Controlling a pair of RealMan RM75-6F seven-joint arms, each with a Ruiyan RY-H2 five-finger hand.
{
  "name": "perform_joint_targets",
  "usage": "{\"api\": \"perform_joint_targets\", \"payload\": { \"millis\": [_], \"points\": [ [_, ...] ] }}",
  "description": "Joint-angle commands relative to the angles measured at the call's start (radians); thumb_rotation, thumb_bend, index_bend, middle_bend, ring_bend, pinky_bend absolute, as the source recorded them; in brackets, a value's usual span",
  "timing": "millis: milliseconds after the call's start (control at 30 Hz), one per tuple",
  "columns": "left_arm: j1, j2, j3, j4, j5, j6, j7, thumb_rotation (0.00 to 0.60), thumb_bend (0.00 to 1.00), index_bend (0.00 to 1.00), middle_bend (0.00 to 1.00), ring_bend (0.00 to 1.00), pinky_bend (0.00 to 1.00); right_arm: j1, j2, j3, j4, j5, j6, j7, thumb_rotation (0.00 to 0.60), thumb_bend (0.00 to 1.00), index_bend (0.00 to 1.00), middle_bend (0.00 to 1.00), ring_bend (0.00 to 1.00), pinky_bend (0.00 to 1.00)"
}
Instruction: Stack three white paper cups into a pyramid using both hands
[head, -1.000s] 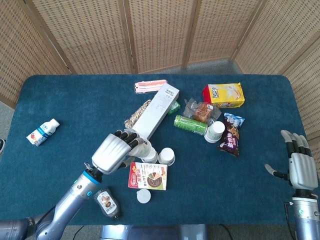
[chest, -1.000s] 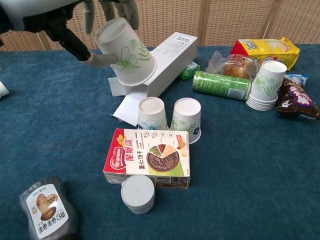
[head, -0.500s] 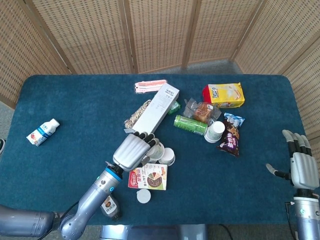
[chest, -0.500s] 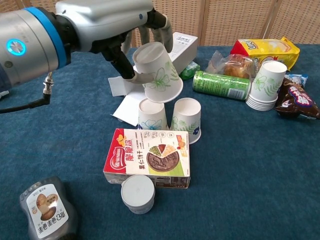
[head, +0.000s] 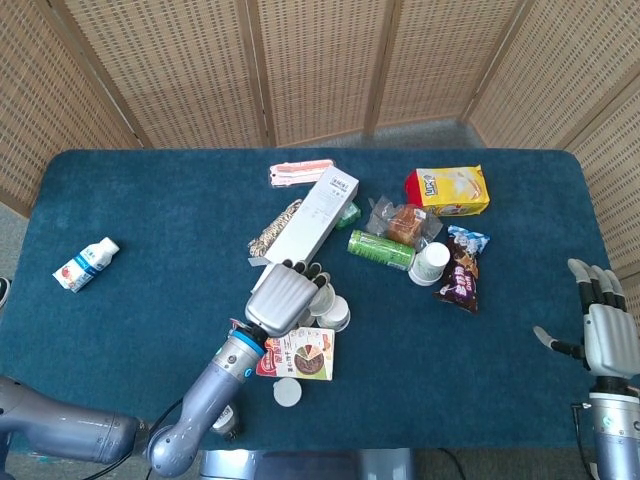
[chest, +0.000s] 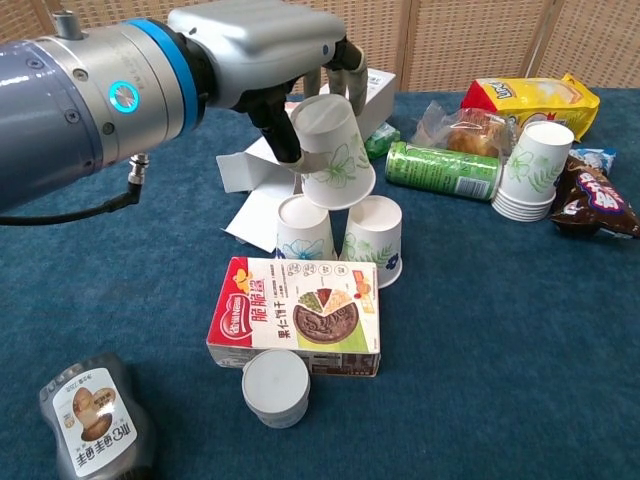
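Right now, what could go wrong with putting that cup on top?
The top cup is tilted in the left hand, so it might slide off when let go. The two base cups are light; a nudge could tip them. The snack box right in front could get bumped too.

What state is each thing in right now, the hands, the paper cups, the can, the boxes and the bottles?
Left hand: gripping a paper cup.
Held white paper cup: upside down, tilted, just over the two base cups.
Two base paper cups: upside down, side by side.
Spare cup stack: nested, upside down.
Green can: lying on its side.
Long white box: lying flat, end flap open.
Biscuit box: lying flat.
Brown sauce bottle: lying down.
Right hand: open, empty.
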Motion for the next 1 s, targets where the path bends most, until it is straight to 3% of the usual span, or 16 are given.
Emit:
{"api": "perform_joint_targets", "payload": {
  "millis": [33,633,700,833,1000],
  "points": [
    [-0.021,-0.005,0.001,-0.008,-0.037,0.023,0.021,0.6,0.32,0.32,0.36,0.36,0.49,0.0,0.0,0.0,-0.001,-0.001,0.0,0.0,0.6,0.08,0.03,0.0,0.0,0.0],
    [-0.094,-0.075,0.029,0.042,-0.064,0.08,0.015,0.6,0.32,0.3,0.33,0.33,0.48,-0.002,0.008,0.004,0.001,0.005,-0.006,0.024,0.6,0.08,0.03,0.0,0.0,0.0],
    [-0.093,-0.068,0.031,0.037,-0.059,0.091,0.011,0.6,0.32,0.29,0.27,0.28,0.46,-0.002,0.008,0.004,0.002,0.005,-0.008,0.024,0.6,0.08,0.03,0.0,0.0,0.0],
    [-0.08,-0.035,0.035,0.014,-0.029,0.103,-0.024,0.6,0.32,0.18,0.04,0.09,0.38,-0.001,0.007,0.002,0.002,0.004,-0.01,0.022,0.6,0.08,0.03,0.0,0.0,0.0],
    [-0.057,0.033,0.038,-0.033,-0.014,0.107,-0.064,0.6,0.32,0.11,0.0,0.0,0.32,-0.001,0.004,-0.002,-0.002,-0.003,-0.007,0.009,0.6,0.08,0.03,0.0,0.0,0.0]
  ]
}}
